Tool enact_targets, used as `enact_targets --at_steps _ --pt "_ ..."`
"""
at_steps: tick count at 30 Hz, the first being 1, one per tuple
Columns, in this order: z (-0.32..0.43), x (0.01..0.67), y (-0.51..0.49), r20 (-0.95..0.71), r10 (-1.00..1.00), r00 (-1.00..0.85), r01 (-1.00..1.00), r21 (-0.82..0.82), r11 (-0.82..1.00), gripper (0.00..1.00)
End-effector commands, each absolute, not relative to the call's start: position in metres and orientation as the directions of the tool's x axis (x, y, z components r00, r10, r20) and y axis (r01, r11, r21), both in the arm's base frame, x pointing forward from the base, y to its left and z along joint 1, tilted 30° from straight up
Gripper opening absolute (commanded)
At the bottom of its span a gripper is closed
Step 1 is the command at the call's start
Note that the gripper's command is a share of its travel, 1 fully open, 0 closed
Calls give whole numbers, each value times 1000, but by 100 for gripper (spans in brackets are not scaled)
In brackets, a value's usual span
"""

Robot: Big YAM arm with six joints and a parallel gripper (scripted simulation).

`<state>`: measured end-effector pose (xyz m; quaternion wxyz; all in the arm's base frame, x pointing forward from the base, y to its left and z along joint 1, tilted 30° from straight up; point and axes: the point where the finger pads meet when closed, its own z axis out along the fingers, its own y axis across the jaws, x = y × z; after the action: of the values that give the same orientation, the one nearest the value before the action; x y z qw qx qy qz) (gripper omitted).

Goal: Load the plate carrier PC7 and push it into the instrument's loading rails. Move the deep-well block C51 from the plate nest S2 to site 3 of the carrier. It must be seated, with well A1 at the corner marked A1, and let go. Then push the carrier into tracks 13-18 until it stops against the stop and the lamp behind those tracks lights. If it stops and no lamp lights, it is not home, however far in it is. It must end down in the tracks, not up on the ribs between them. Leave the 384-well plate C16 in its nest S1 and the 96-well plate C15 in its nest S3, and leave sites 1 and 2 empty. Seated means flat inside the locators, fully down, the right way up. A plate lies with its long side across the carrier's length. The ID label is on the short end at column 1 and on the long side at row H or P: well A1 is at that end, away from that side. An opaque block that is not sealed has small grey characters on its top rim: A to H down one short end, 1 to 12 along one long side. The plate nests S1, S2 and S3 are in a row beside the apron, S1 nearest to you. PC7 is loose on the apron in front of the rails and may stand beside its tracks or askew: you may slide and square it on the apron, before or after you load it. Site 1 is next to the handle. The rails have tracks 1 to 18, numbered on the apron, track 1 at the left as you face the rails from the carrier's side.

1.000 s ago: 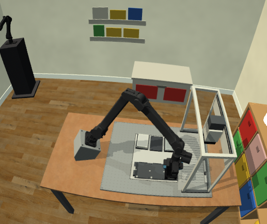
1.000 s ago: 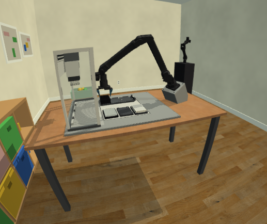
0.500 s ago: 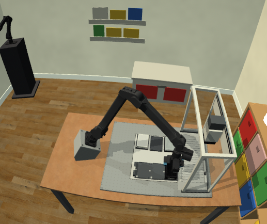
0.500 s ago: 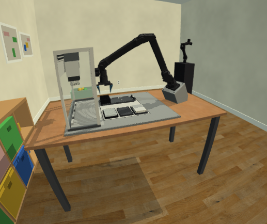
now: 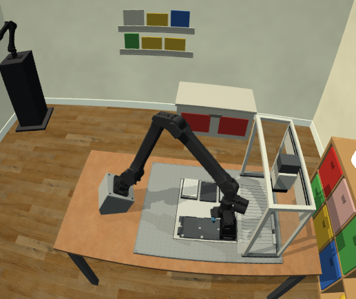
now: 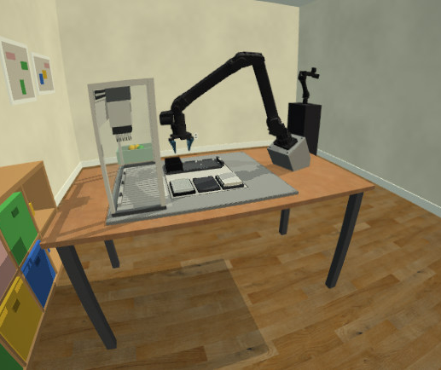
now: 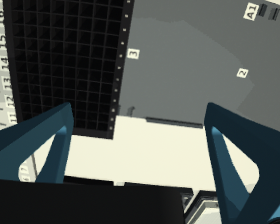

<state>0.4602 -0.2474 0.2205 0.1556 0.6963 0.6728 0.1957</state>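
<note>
Gripper (image 6: 182, 145) hangs above the carrier (image 6: 201, 164), blue fingers spread, nothing between them. The black block (image 7: 64, 50) sits at site 3, the carrier's end nearest the rails (image 6: 140, 185) (released, by the look of it; can't confirm it's fully down). Middle nest (image 5: 208, 191) looks dark, can't tell why. Judged step: loading done, push comes next. That calls for getting behind the handle end and squaring the carrier to tracks 13-18.

One carrier (image 6: 204, 164), one black block (image 6: 172, 164) on it, and three nests (two visibly filled) (image 6: 206, 183).
</note>
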Motion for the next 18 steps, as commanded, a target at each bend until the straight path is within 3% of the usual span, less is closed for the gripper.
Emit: enact_targets --at_steps 1,18 --pt "242 440 -253 -62 991 -115 837 531 130 80" --pt "196 353 -231 -306 807 -505 681 432 591 80"
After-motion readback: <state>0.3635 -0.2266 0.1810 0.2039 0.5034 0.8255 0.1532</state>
